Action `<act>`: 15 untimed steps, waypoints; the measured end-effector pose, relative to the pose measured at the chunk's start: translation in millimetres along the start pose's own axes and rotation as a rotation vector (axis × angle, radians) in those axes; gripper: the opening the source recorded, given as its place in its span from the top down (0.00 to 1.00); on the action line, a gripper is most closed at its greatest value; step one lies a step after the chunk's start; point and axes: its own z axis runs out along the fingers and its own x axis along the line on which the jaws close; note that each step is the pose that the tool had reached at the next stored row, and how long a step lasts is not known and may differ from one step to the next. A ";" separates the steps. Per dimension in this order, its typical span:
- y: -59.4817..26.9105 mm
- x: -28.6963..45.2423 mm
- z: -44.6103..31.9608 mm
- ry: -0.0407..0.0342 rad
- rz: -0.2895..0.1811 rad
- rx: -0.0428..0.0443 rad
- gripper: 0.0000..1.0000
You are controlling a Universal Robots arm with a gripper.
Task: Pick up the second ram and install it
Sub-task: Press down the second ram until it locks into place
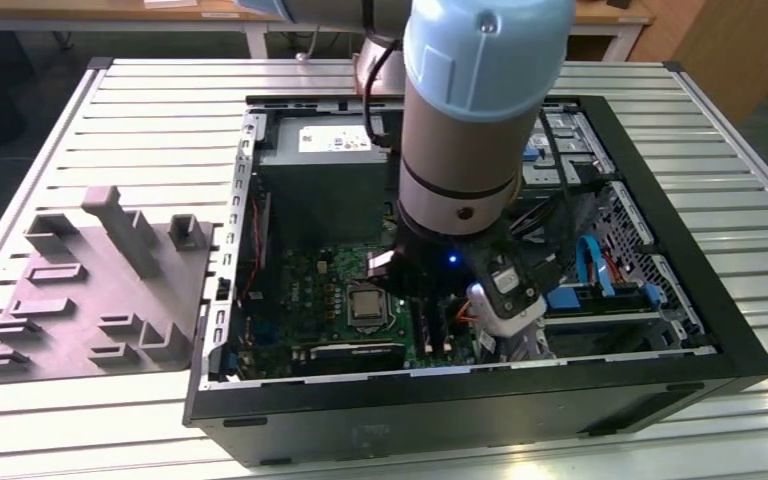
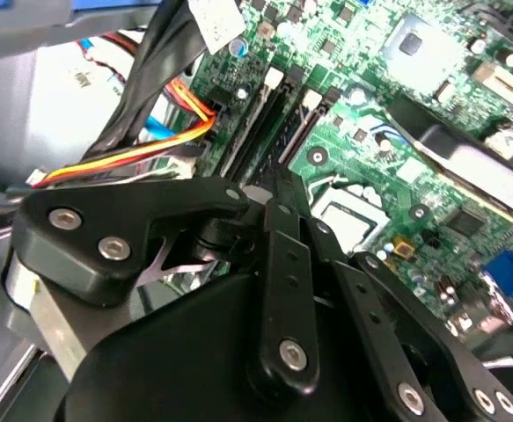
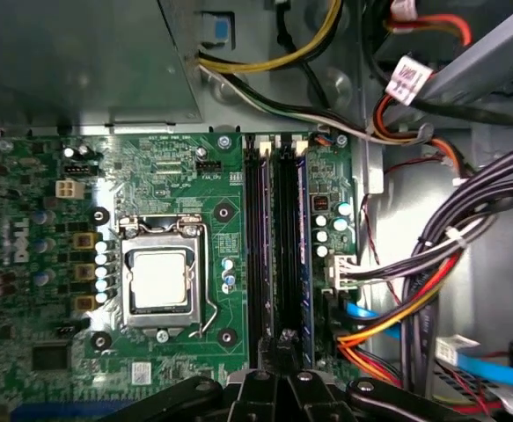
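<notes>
Motherboard [image 3: 194,176] — two slots [image 3: 278,246], pincer [image 3: 282,374] above

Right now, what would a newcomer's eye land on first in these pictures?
The pale blue robot arm plunging into the open computer case on the slatted table. Its gripper hangs just above the motherboard's black memory slots, beside the silver processor. A grey moulded tray lies at the exterior view's left.

You see a ribbed, matt metal worktop [image 1: 157,120], a grey moulded plastic tray [image 1: 91,300], a smooth black plastic gripper [image 2: 278,189] and a glossy green motherboard [image 3: 186,193].
</notes>
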 end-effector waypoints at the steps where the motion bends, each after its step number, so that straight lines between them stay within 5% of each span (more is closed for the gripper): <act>1: 0.2 -0.1 -3.3 0.0000 0.000 0.0002 0.90; 9: 1.2 -0.2 -6.6 0.0000 0.000 0.0012 0.90; 15: 18.0 0.6 -5.5 0.0000 0.000 0.0008 0.90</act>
